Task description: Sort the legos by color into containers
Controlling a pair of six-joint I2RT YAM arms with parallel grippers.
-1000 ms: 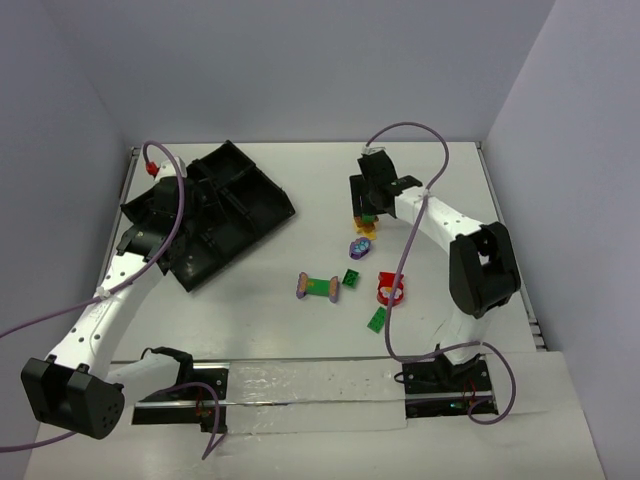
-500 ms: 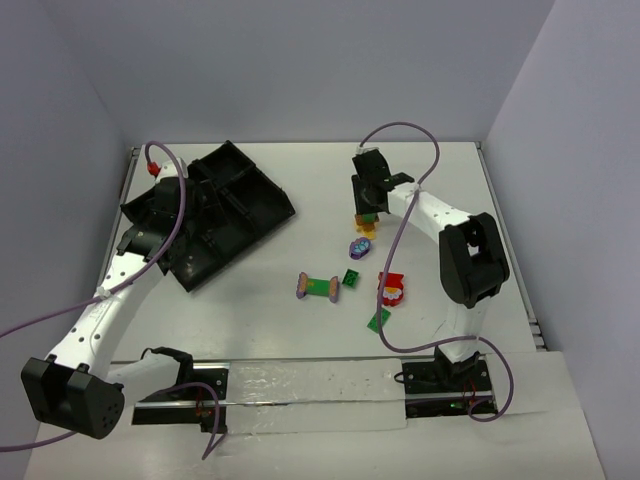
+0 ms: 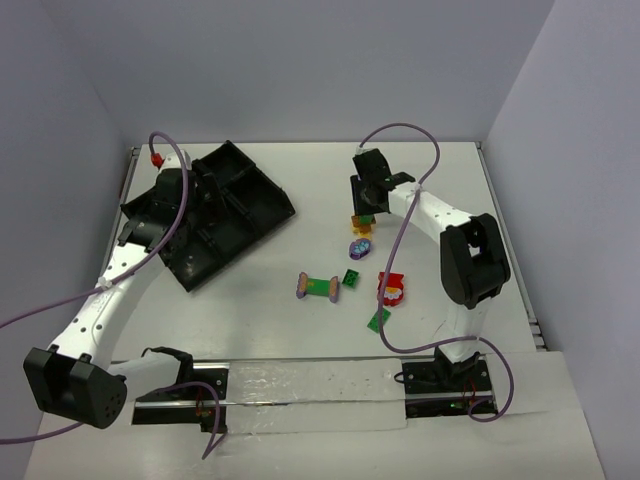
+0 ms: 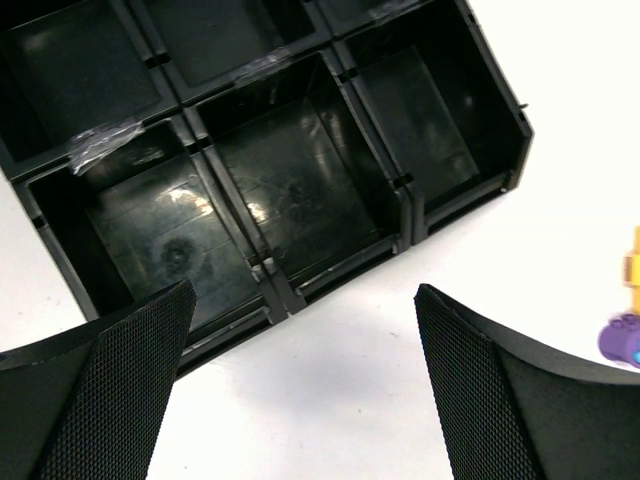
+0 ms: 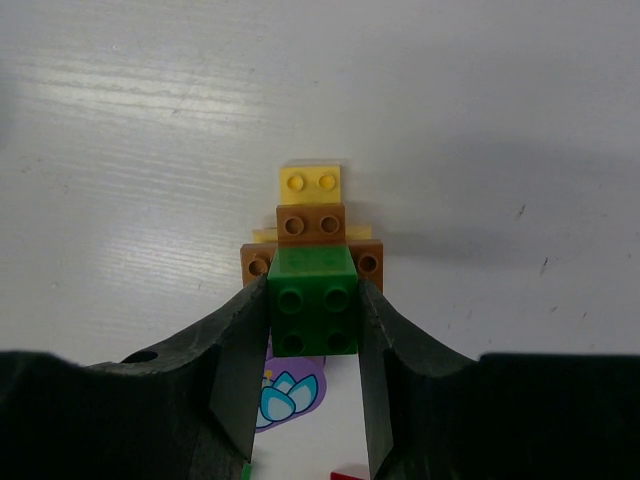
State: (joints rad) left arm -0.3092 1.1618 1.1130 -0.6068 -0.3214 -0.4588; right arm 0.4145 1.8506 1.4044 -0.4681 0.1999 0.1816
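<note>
White arms (image 3: 97,312), black joints (image 3: 478,265), purple cables (image 3: 405,127), mesh-textured black fingers (image 4: 100,400)

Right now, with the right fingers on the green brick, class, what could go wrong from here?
1. The green brick between the right fingers sits against a brown brick and a yellow brick. If they are joined, lifting may drag mixed colours along.
2. The purple piece lies just beneath the fingers and could be knocked.
3. The tray lies far to the left, so a side grip might slip on the way.
</note>
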